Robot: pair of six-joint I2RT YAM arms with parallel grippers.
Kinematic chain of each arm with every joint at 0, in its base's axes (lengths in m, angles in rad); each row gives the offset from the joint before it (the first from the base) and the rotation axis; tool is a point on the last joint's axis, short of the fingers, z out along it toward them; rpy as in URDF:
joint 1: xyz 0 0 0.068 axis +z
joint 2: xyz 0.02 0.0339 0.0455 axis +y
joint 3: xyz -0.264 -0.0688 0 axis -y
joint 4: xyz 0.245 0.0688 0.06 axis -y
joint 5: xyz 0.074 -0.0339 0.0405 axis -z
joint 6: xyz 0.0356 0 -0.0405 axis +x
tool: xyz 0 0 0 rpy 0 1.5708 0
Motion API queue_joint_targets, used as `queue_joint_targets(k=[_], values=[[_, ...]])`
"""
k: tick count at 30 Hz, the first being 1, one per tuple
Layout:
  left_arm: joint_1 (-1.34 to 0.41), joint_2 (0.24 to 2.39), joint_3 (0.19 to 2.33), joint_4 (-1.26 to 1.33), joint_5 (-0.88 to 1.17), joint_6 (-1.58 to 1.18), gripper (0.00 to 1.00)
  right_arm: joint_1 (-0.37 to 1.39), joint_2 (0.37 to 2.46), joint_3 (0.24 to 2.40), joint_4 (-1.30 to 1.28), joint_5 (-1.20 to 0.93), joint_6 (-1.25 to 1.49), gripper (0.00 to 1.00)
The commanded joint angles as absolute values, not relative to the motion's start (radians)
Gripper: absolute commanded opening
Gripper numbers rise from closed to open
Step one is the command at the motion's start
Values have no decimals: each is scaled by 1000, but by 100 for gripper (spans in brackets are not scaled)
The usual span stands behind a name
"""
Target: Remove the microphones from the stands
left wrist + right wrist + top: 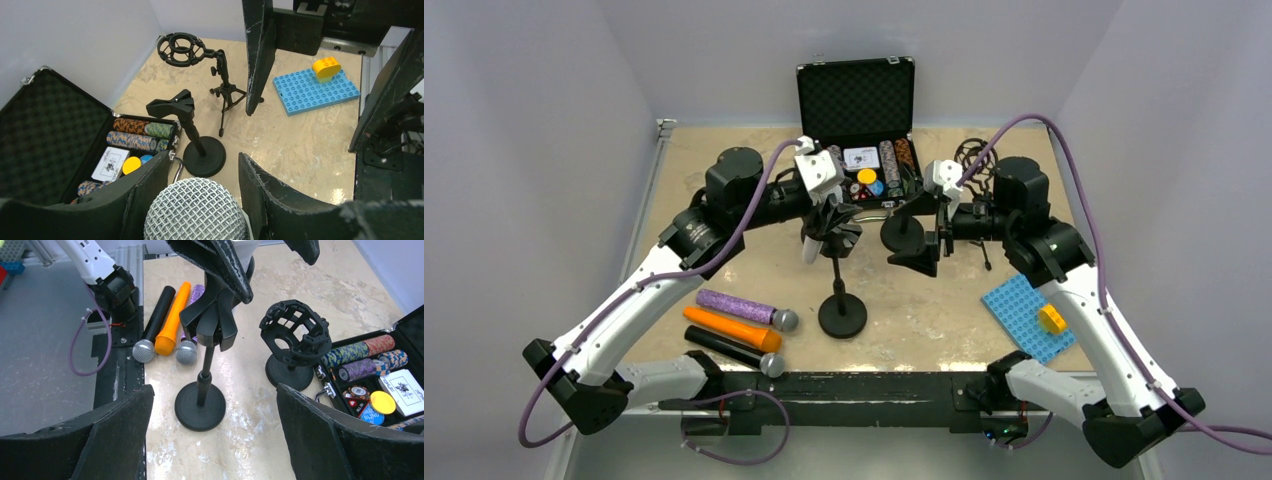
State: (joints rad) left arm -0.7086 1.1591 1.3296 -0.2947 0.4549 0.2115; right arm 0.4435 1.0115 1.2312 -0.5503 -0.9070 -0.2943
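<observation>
A white microphone point(811, 245) with a silver mesh head point(196, 210) sits between my left gripper's point(829, 218) fingers point(272, 192), which are closed on it. It hangs at the clip point(210, 315) of the black round-base stand point(842, 315); I cannot tell if it still touches the clip. In the right wrist view the left fingers and the white body point(244, 250) are just above the clip. My right gripper point(921, 245) is open and empty, right of the stand and facing it point(212, 440).
A second round-base stand point(200, 150) and a shock-mount tripod point(182, 49) stand behind. An open case point(856, 100) of poker chips is at the back. Purple point(739, 307), orange point(729, 328) and black point(729, 348) microphones lie front left. A blue plate point(1024, 315) with a yellow brick point(1052, 318) is right.
</observation>
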Motion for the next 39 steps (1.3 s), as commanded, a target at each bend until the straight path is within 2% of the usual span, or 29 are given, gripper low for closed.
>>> queue_joint_targets(k=[1,2,3,4,5,10,14,19,27,32,35,39], values=[[-716,1157,1341,-177,409,110,1,450,1024,1251,-476,-913,-265,95],[-716,1161,1339,-174,407,107,13,451,1023,1246,-474,-920,-266,95],[-716,1163,1338,-173,406,102,30,453,1024,1239,-473,-936,-270,95],[-716,1163,1338,-170,404,95,41,457,1023,1231,-466,-945,-266,95],[-717,1163,1337,-170,417,100,48,462,1021,1220,-455,-946,-255,96],[-716,1146,1331,-185,555,104,66,475,1016,1191,-431,-948,-228,96],[-716,1147,1323,-190,660,25,75,483,1025,1184,-408,-959,-196,97],[-715,1147,1327,-219,755,16,79,502,1037,1187,-387,-962,-163,97],[-686,1184,1518,-607,927,175,81,506,1039,1185,-379,-959,-163,97],[-667,1184,1555,-743,945,280,82,507,1037,1184,-385,-960,-164,97],[-664,1190,1550,-755,952,305,80,508,1040,1186,-388,-966,-164,97],[-665,1211,1542,-732,965,307,68,508,1041,1186,-388,-968,-162,97]])
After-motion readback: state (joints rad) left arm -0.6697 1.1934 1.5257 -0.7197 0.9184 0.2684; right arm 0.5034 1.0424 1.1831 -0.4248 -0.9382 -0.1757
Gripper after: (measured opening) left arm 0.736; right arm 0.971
